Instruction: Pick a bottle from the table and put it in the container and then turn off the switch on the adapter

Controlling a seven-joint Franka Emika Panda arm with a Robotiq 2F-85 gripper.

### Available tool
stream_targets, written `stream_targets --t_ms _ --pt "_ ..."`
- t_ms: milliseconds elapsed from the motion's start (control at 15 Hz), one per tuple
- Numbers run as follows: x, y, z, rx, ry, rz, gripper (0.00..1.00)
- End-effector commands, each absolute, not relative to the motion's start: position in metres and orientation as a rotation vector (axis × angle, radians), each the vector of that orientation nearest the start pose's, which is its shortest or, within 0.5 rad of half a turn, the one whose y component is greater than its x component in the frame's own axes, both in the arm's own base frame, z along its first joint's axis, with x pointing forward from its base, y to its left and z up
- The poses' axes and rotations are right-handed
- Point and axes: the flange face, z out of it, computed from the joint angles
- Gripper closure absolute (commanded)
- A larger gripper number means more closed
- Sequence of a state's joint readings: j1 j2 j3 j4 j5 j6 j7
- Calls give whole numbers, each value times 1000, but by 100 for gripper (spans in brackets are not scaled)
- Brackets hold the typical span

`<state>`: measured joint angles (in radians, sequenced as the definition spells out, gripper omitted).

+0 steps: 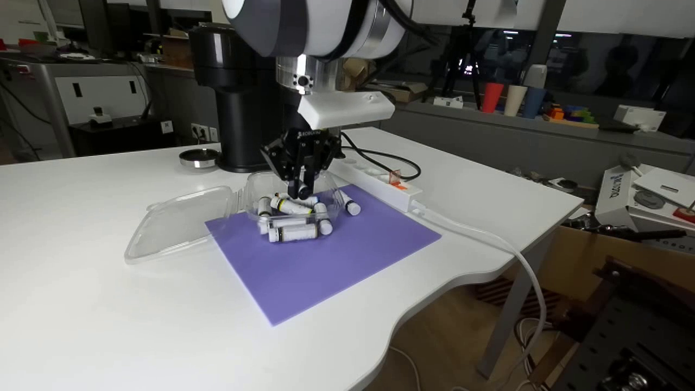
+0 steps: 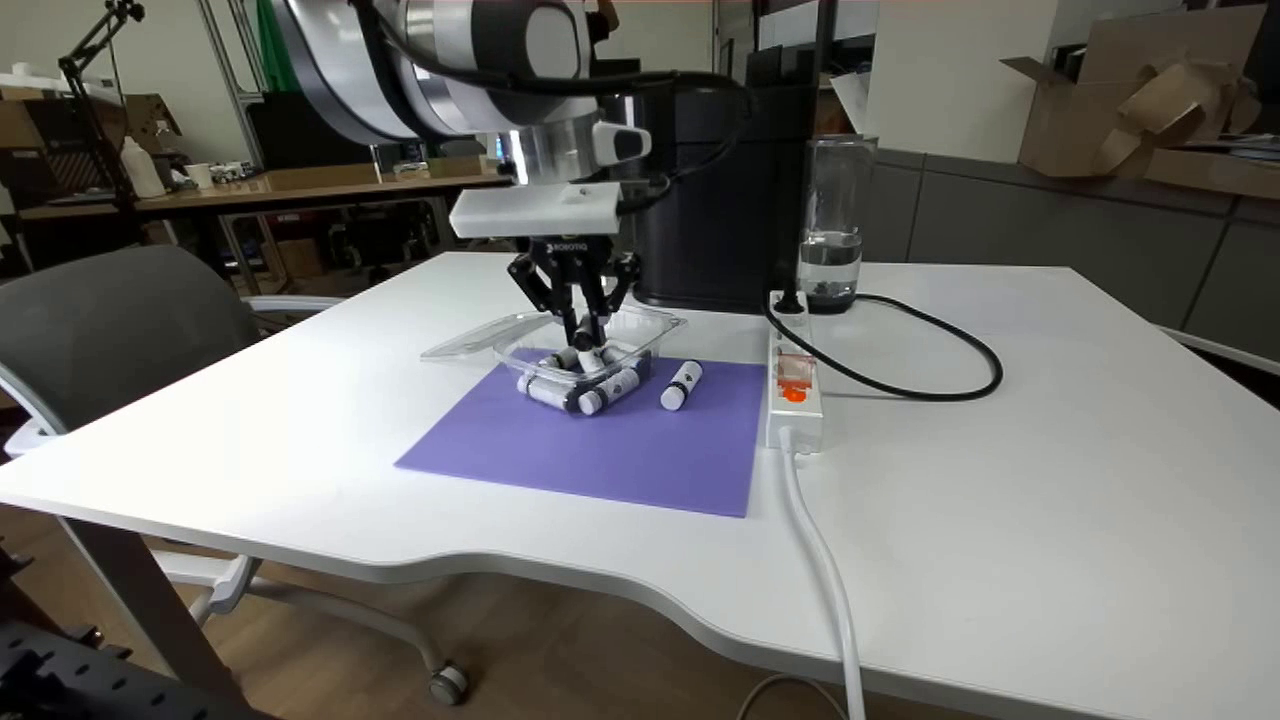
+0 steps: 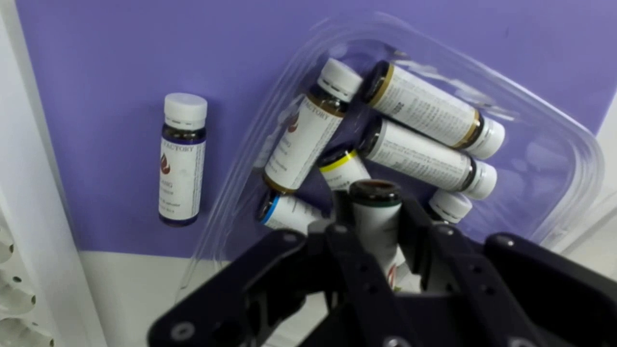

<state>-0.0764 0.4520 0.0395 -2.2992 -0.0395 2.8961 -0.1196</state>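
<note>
a: what could spoil things from here?

b: a slanted drop, i'd guess. the black two-fingered hand has its fingers drawn in against a small cylindrical bottle of dark glass with a white label, and holds it over the clear plastic hinged container. let go at that tilt, it could glance off the white-capped bottles heaped inside and roll over the low wall.

a: is it touching them?

b: can't tell; the fingers hide it. if so, pushing lower could jam it, or skid the container along the purple sheet on the white worktop.

a: and after that?

b: a similar loose bottle lies on the sheet between the container and the long white power strip. a low sweep toward the orange switch could knock it, so lifting first seems wise. the looped black cable might snag too.

a: and the held bottle's looks?

b: leaning, its round dark base showing in the wrist view. next to the base runs a thin green band, then the white label, with some red print. its cap is hidden. it looks smooth and stiff, so likely to swivel in an off-centre grip.
</note>
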Motion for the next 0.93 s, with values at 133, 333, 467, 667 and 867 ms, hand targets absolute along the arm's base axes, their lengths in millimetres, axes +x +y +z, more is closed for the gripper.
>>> stream_targets --t_ms 133,333,467,667,867 --pt "540 -17 142 -3135 -171 -159 88" --pt "540 -16 143 -3133 -177 -160 42" --pt "540 -16 150 -3131 -181 -183 28" --pt "541 -17 167 -3129 -199 -233 6" --pt "543 -22 196 -3133 -205 -301 0"
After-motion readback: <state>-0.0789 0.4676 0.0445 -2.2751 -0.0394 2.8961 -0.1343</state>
